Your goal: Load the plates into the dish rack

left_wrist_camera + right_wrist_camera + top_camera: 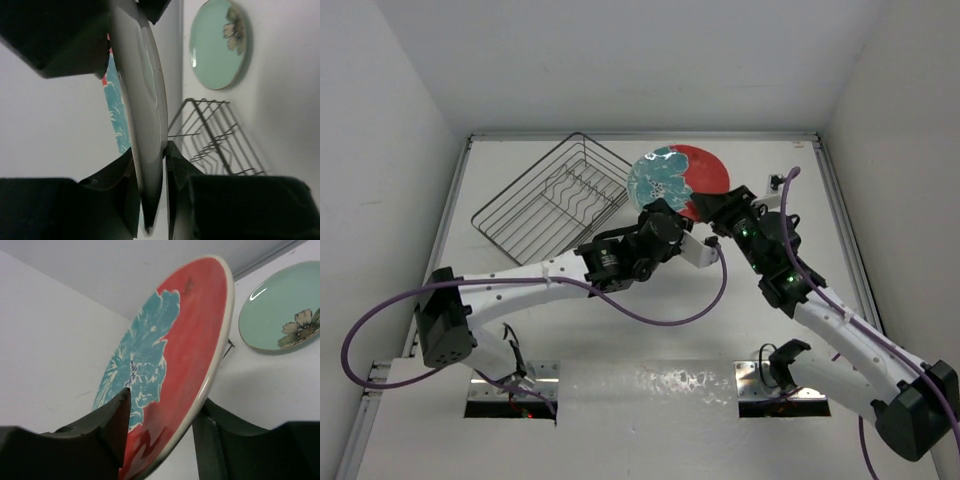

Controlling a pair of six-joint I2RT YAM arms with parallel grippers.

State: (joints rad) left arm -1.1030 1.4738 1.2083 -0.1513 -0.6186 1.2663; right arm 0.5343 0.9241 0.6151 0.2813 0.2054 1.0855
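White table point(650, 330), white walls | dish rack point(552, 200) upper left, top view | red plate point(678, 178) tilted, upper centre beside it | left pincer point(150, 156) clamped on its rim | right pincer point(162, 410) straddles the rim, grip unclear | green plate point(272, 310) flat, upper right, right-wrist view

The larger plate point(185, 340) is red with a teal flower and a cream-white rim, the smaller plate point(280, 305) pale mint green with a brownish-beige flower, the dish rack point(550, 200) dark wire with wavy dividers, and the cables point(665, 322) purple.
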